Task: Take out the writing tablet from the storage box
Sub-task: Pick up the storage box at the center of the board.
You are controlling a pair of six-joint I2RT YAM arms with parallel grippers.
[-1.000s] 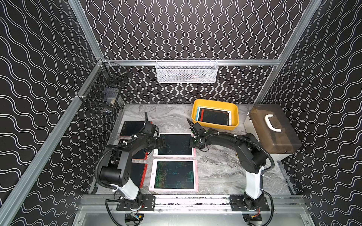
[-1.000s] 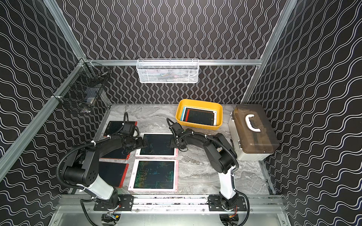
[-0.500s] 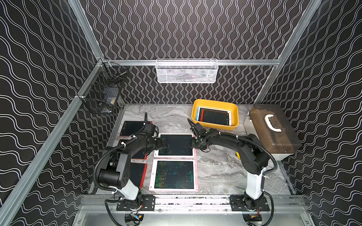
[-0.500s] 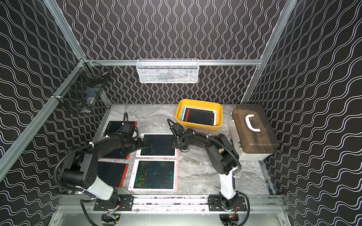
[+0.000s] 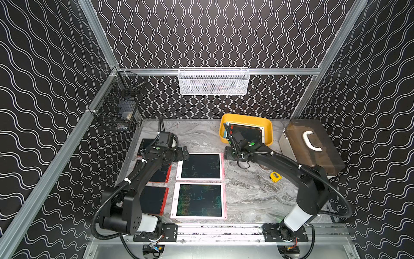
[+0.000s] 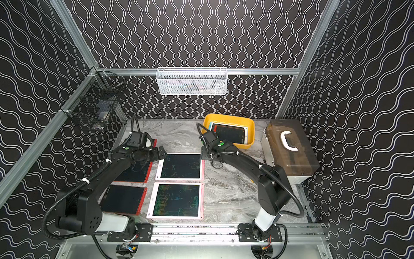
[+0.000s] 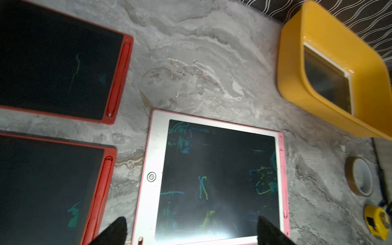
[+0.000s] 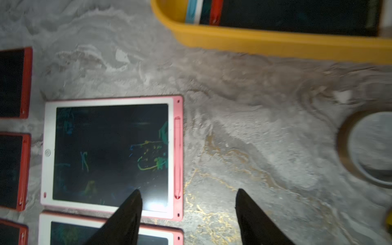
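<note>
Right pincer, released and empty, hovers at the right edge of your far pink tablet; left pincer likewise released. Tape roll and tape measure lie rightward, storage box beyond.

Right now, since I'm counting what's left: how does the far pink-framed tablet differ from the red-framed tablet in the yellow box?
The far pink-framed tablet has a pink-and-white frame; the red-framed tablet, a red one. The pink-framed one lies on the marble table; the red-framed one sits inside the yellow storage box, over a white-framed tablet. Both have dark screens.
</note>
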